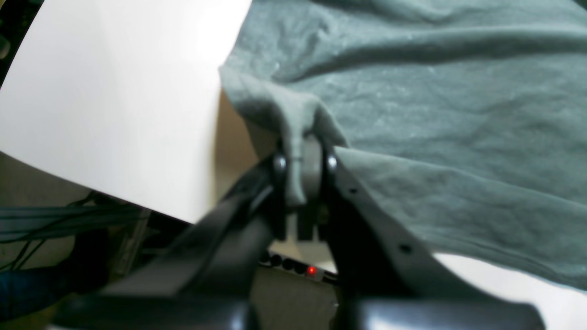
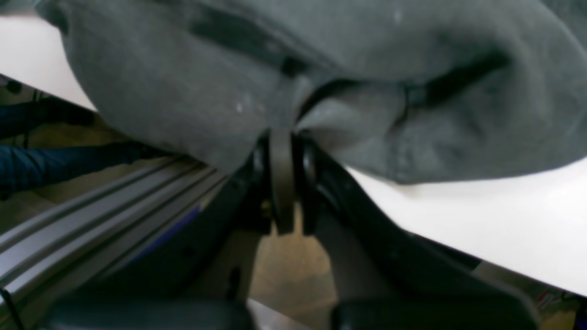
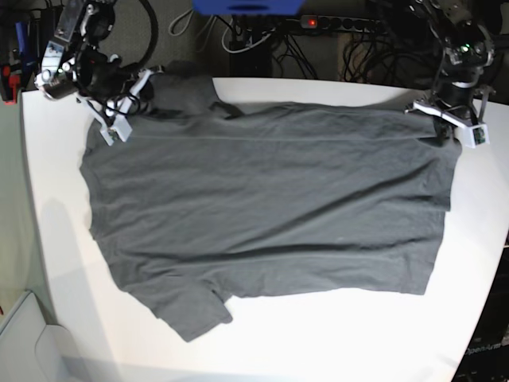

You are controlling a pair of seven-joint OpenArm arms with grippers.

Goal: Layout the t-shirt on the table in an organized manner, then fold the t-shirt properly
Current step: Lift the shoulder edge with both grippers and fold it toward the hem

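Both pincers, left (image 1: 305, 158) and right (image 2: 284, 156), clench bunched t-shirt (image 3: 270, 215) edges, fingertips hidden in cloth.

Black power strip (image 3: 338, 24) with red light, tangled dark cables (image 3: 262, 40), blue box (image 3: 246, 6), aluminium rail (image 2: 91, 220)

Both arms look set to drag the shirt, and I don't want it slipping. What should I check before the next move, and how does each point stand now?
1. Left gripper pinching the t-shirt: ok, cloth bunched between its fingers.
2. Right gripper shut on cloth: ok.
3. Grips at opposite far corners: ok.
4. Shirt lying flat: not ok, wrinkled, near sleeve folded.
5. Shirt fully on the table: not ok, far-edge cloth overhangs.
6. Grip depth: cannot tell.
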